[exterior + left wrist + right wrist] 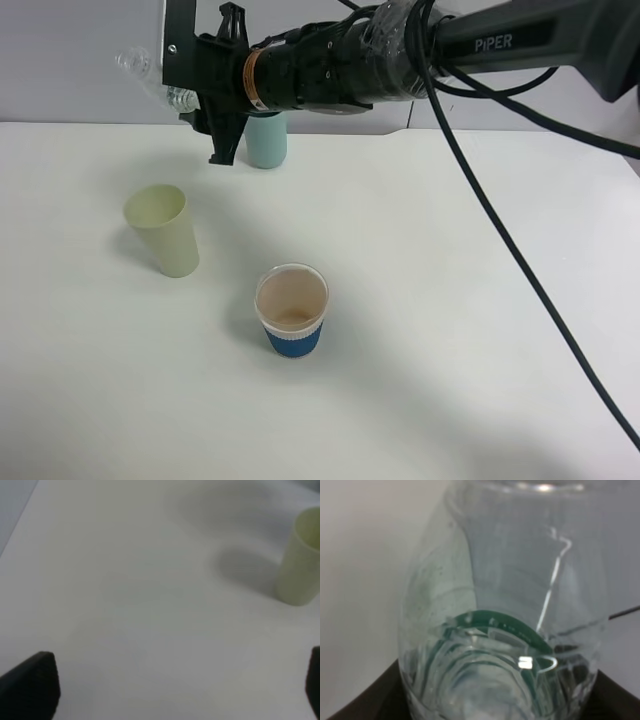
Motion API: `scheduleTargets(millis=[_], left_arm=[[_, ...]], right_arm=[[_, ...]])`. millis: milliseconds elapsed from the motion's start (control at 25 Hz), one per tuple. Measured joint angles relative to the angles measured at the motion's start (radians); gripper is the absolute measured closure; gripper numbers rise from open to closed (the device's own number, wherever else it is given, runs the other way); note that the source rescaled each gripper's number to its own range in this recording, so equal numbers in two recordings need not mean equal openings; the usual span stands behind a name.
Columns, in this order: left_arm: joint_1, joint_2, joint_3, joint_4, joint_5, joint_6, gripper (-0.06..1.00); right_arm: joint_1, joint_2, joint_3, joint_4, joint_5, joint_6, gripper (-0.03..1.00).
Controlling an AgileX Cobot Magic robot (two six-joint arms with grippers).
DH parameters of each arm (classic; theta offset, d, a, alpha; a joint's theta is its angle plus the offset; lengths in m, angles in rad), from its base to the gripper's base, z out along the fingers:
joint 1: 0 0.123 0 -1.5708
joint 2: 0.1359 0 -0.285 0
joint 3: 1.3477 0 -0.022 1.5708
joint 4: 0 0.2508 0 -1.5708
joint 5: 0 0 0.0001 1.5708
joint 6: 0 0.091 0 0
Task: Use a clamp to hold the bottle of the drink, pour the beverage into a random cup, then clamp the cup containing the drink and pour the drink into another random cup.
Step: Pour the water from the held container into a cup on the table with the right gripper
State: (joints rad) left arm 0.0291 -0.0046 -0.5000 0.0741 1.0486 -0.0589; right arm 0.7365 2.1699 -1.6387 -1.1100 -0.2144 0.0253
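White tabletop [450, 300] runs back to a pale grey wall, and three cups stand on it, well apart. A pale green cup [162, 230] stands toward the left. A blue paper cup [292, 312] with a white rim stands near the middle; its inside looks tan, and I cannot tell whether there is liquid in it. A light teal cup [266, 140] stands at the back, under the black arm.

That arm is the right one, reaching across from the right side. The right gripper [200, 95] is clamped on a clear plastic bottle [150, 75], held tilted in the air near the back left, above the table and off to the left of the teal cup. In the right wrist view the bottle [520, 580] fills nearly everything, with dark fingers [365, 700] showing at either side of it.

The left gripper [172, 687] is spread wide over bare table, one dark fingertip [30, 685] at each edge of its wrist view, holding nothing. The pale green cup [300, 560] stands near it, untouched.
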Motion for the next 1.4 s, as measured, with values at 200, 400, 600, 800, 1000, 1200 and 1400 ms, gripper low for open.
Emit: scheduleTargets(millis=[200,400,600,800,1000,1200,1400], left_arm=[[0.000,0.000,0.000,0.000,0.000,0.000,-0.06],[0.000,0.000,0.000,0.000,0.000,0.000,-0.06],[0.000,0.000,0.000,0.000,0.000,0.000,-0.06],[0.000,0.000,0.000,0.000,0.000,0.000,-0.06],[0.000,0.000,0.000,0.000,0.000,0.000,-0.06],[0.000,0.000,0.000,0.000,0.000,0.000,-0.06],[0.000,0.000,0.000,0.000,0.000,0.000,-0.06]], right_arm=[[0.000,0.000,0.000,-0.018,-0.019,-0.047,0.97],[0.002,0.000,0.000,-0.043,-0.053,-0.132,0.97],[0.011,0.000,0.000,-0.054,-0.054,-0.198,0.97],[0.031,0.000,0.000,-0.057,-0.050,-0.283,0.97],[0.059,0.000,0.000,-0.062,-0.014,-0.369,0.97],[0.070,0.000,0.000,-0.063,0.026,-0.425,0.97],[0.072,0.000,0.000,-0.063,0.085,-0.446,0.97]])
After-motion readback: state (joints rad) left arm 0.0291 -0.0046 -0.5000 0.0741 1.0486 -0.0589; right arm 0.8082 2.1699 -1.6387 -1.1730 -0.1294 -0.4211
